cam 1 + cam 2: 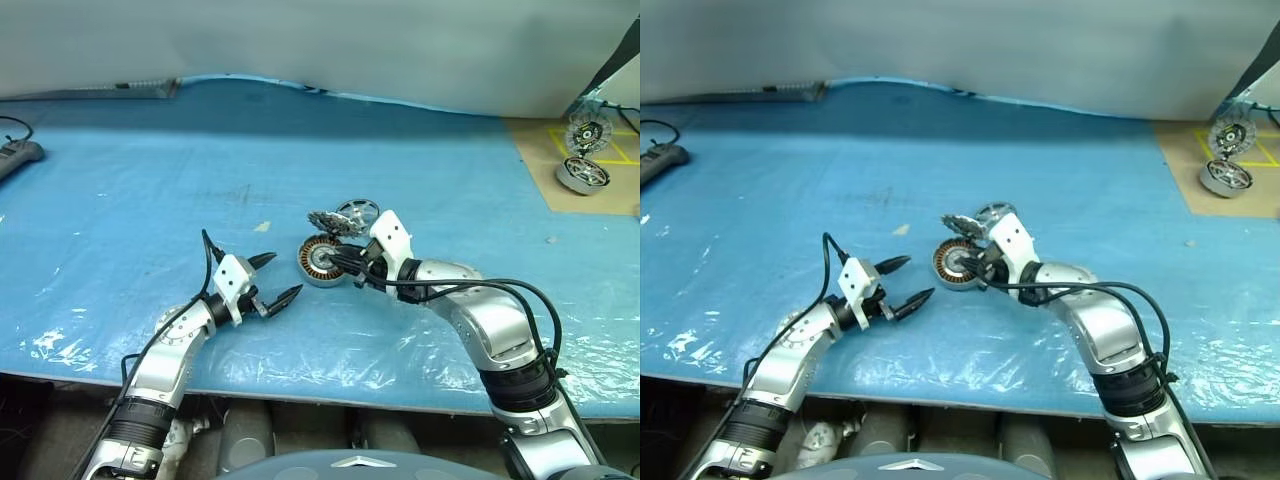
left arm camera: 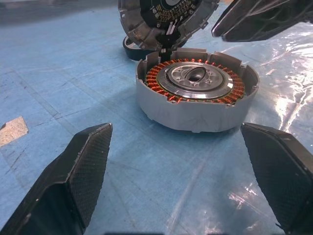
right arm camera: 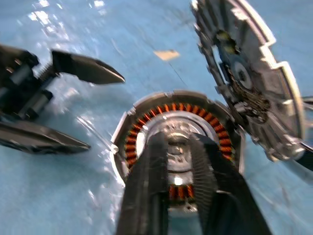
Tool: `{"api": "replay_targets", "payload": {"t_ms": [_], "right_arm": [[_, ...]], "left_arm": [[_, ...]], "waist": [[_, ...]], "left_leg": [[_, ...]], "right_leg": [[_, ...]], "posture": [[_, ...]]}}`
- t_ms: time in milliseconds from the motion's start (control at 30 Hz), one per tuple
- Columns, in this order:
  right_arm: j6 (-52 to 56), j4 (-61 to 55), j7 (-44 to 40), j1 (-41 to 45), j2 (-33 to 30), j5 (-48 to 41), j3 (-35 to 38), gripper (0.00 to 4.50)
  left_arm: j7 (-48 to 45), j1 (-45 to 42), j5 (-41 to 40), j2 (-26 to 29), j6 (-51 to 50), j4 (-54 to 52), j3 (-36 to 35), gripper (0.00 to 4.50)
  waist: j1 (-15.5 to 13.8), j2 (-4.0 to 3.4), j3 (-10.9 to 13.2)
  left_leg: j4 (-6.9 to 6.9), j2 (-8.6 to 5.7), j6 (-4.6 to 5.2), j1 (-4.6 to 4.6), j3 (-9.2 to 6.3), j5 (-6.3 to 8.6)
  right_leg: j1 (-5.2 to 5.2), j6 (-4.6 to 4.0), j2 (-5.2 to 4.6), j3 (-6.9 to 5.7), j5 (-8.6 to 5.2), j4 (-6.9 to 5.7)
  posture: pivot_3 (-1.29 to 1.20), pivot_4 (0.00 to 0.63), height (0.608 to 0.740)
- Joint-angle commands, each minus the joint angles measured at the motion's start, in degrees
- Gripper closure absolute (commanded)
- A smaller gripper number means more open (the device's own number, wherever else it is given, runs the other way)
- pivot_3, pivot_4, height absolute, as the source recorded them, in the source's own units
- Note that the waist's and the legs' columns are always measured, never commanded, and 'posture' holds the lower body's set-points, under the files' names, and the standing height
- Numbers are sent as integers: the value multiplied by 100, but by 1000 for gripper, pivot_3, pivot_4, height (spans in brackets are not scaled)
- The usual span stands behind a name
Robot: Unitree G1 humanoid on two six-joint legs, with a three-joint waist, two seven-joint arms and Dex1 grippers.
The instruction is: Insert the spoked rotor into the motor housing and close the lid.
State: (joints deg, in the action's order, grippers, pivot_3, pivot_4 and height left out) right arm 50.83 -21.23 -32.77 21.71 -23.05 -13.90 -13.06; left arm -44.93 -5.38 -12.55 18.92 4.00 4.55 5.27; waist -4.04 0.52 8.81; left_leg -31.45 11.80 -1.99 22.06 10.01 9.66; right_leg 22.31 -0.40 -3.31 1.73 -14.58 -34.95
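Right end effector, jaws closed and empty, hovers directly over the open motor housing; hinged lid stands just behind.

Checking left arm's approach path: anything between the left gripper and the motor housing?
Nothing: bare blue sheet lies between the left gripper and the motor housing, as the left wrist view shows.
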Motion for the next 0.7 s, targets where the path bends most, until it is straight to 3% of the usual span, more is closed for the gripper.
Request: {"api": "replay_targets", "payload": {"t_ms": [33, 367, 700], "right_arm": [[504, -307, 216, 402, 111, -11, -123, 4470], [1122, -26, 453, 1105, 332, 78, -622, 4470], [983, 290, 398, 969, 128, 200, -816, 4470]], "left_arm": [[-36, -6, -40, -23, 123, -42, 7, 0], [-23, -35, -2, -88, 226, 70, 36, 0], [16, 11, 4, -90, 210, -17, 24, 0]], "waist": [[1, 0, 0], [-8, 0, 0], [-13, 0, 0]], "left_leg": [[0, 0, 0, 0, 0, 0], [0, -1, -1, 2, 0, 0], [-1, -1, -2, 1, -1, -1]], "right_leg": [[1, 0, 0, 0, 0, -1], [0, 0, -1, -1, 0, -1], [0, 0, -1, -1, 0, -3]], "posture": [[0, 150, 740], [0, 150, 740], [0, 150, 740]]}}
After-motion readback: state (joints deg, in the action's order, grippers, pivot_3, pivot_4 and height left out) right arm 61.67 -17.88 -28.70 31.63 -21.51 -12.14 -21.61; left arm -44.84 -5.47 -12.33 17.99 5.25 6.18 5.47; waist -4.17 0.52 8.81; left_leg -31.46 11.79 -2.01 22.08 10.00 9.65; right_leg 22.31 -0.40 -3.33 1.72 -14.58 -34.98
